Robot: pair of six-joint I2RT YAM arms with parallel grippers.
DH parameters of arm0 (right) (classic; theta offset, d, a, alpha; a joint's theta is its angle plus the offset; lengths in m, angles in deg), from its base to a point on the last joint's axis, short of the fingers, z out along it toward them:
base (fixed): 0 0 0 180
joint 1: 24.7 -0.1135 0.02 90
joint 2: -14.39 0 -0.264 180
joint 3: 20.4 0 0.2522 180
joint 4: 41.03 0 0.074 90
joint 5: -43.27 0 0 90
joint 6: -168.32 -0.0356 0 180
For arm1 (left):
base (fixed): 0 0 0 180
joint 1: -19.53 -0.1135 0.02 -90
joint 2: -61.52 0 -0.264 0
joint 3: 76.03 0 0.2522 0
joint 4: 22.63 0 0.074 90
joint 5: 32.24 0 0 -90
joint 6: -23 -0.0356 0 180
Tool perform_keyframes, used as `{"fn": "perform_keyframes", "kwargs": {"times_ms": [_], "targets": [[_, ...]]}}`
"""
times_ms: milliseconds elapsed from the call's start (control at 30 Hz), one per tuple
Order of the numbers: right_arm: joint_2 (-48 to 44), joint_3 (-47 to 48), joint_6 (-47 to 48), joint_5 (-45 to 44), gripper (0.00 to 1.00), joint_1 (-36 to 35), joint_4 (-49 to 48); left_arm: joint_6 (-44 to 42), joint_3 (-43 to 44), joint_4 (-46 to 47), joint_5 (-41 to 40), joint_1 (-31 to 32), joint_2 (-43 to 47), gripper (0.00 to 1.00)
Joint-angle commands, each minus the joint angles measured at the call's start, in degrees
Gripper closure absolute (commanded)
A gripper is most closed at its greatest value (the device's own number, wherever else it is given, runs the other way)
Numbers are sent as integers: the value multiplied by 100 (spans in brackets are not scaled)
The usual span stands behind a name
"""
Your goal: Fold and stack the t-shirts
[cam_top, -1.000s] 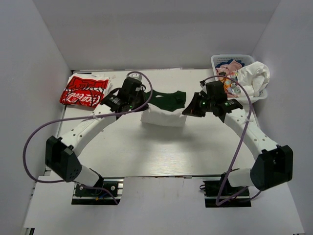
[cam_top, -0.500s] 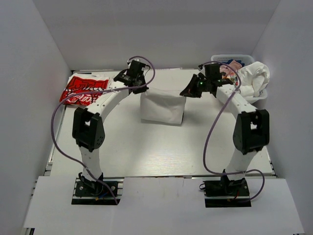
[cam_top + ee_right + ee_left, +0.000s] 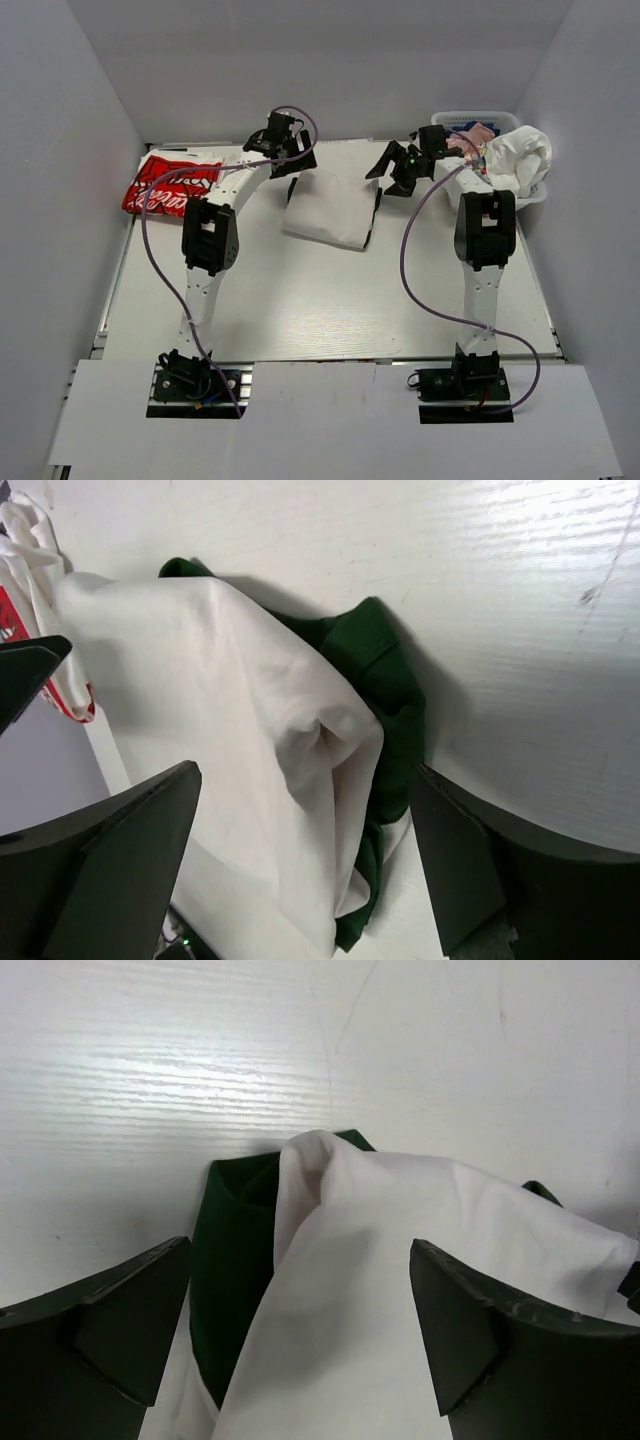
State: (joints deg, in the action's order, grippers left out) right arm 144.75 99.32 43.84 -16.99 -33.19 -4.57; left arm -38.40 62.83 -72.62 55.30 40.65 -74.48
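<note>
A soft white t-shirt lay rumpled in a rough rectangle near the far edge of the table, midway along it. The wrist views showed more plainly its dark green parts folded beneath. The left gripper and right gripper gaped wide, holding nothing.

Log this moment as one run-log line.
left gripper open over white tee | right gripper open over it | white tee folded over its dark green parts | red-and-white tee far left
</note>
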Motion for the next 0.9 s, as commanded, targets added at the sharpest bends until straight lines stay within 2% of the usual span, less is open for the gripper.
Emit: {"fn": "perform_keyframes", "kwargs": {"times_ms": [0,200,333,567,667,800,867], "targets": [[-309,418,257,-240,10,-12,-64,-83,279,203,114,-134,469,0],[-1460,-653,618,-864,10,-266,-231,-188,-1118,976,465,5,1357,0],[-1786,-1322,487,-497,10,-452,-994,-250,-1584,1337,1315,58,1332,0],[-610,-638,-146,-117,10,-496,-1593,-197,-1313,1338,1608,111,472,0],[-109,-488,-296,-555,10,-434,-1698,-197,-1251,1250,1407,59,172,0],[409,-584,-454,-540,10,-372,-1997,-75,-1251,934,1072,-3,-259,0],[734,-409,-385,-512,10,-372,-1823,-74,-1251,802,1072,-3,-444,0]]}}
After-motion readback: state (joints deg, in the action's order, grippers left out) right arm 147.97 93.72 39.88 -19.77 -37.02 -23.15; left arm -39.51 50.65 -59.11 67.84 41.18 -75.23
